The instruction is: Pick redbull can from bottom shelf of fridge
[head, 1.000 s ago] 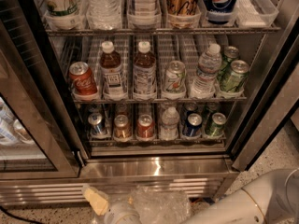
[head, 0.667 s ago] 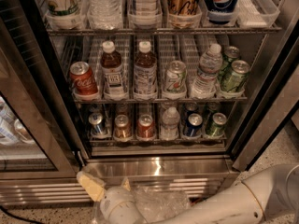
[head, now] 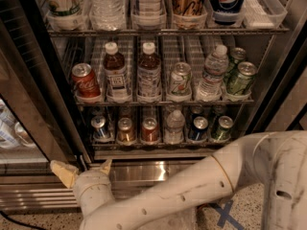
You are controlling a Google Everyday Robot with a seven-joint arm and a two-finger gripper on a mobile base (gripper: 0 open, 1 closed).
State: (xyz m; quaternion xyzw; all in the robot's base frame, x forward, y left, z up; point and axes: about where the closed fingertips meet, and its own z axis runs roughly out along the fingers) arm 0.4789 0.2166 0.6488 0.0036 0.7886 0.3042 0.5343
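The redbull can [head: 100, 127], slim, light blue and silver, stands at the left end of the bottom shelf [head: 163, 144] of the fridge [head: 43, 99], whose door is open. My gripper [head: 84, 169] is in front of the fridge's steel base, below the can and slightly to its left. Its two tan fingertips [head: 62, 172] are spread apart and hold nothing. It is clear of the shelf and the can.
To the right of the redbull can on the same shelf stand two copper-red cans [head: 126, 130], a water bottle [head: 174, 126], a navy can [head: 199, 128] and a green can [head: 222, 128]. The rack above holds a Coke can [head: 85, 80] and bottles. My white arm [head: 230, 181] fills the lower right.
My arm has come further into view from the lower right, and the gripper has moved left and up toward the fridge base. The drinks have not moved.
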